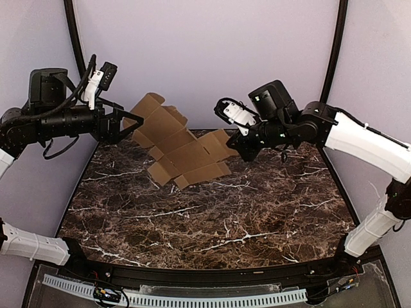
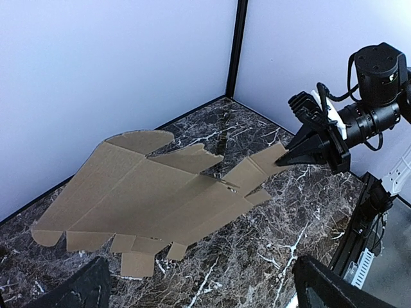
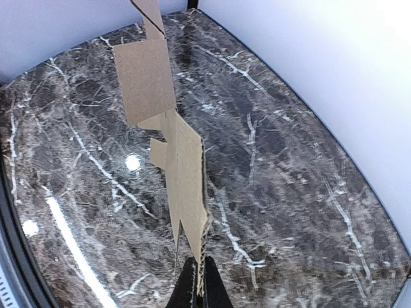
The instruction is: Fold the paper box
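Dark marble worktop [image 1: 212,218] | paper box [image 1: 183,151] hung unfolded far centre, both sides lifted | right tool [image 1: 240,150] pinched its right flap | left tool [image 1: 128,125] gaped near left end | risk: narrow pinch could slip, dropping sheet.

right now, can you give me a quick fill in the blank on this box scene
1. The right gripper is ___ on a tab of the box.
2. The left gripper is wide ___ and holds nothing.
3. The table has a dark ___ pattern with white veins.
Missing words: shut; open; marble.
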`<state>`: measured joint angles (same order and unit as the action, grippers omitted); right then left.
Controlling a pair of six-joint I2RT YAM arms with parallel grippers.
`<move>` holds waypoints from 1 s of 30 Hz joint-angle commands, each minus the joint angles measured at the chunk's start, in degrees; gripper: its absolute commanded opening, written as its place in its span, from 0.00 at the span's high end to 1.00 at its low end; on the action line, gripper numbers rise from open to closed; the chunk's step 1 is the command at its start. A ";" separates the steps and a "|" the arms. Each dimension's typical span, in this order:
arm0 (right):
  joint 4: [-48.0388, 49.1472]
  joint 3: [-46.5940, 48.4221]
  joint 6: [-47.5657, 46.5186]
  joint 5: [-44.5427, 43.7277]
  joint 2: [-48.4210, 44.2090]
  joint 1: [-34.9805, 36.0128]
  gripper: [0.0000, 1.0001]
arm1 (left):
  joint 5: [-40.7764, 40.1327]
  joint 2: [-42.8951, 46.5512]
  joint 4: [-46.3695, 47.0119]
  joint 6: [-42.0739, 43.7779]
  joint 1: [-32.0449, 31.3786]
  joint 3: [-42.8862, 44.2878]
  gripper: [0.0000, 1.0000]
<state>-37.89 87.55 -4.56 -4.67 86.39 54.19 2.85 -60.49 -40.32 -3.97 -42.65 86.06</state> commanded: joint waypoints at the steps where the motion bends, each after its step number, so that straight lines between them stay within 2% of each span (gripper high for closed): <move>1: -9.15 5.26 -14.86 -14.34 -0.28 1.81 1.00 | 2.01 -0.57 0.23 2.70 -0.14 2.01 0.00; 8: -11.27 7.85 -33.24 -28.11 -1.46 3.60 1.00 | 1.72 1.93 -0.57 2.61 -0.14 2.27 0.00; 13: -12.33 8.31 -50.49 -29.13 -4.93 6.57 1.00 | -0.36 4.73 -1.28 3.00 -0.15 1.03 0.00; 17: -16.51 13.00 -59.45 -29.03 -5.81 7.63 1.00 | -1.20 5.96 -0.77 3.00 -0.10 -0.63 0.00; 20: -19.96 16.61 -61.93 -31.41 -5.84 7.65 1.00 | -1.95 6.24 -0.50 3.00 -0.15 -1.60 0.00; 27: -35.57 25.94 -60.25 -27.41 -6.02 9.65 1.00 | -2.15 6.43 0.86 2.87 -0.08 -3.71 0.00; 30: -37.67 23.66 -60.82 -25.00 -6.17 9.66 1.00 | -2.15 6.63 2.41 2.36 -0.13 -5.76 0.00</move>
<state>-68.07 112.27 -64.58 -32.80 80.27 63.29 1.10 -54.19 -39.88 -1.67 -42.65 82.72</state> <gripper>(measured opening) 0.004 0.996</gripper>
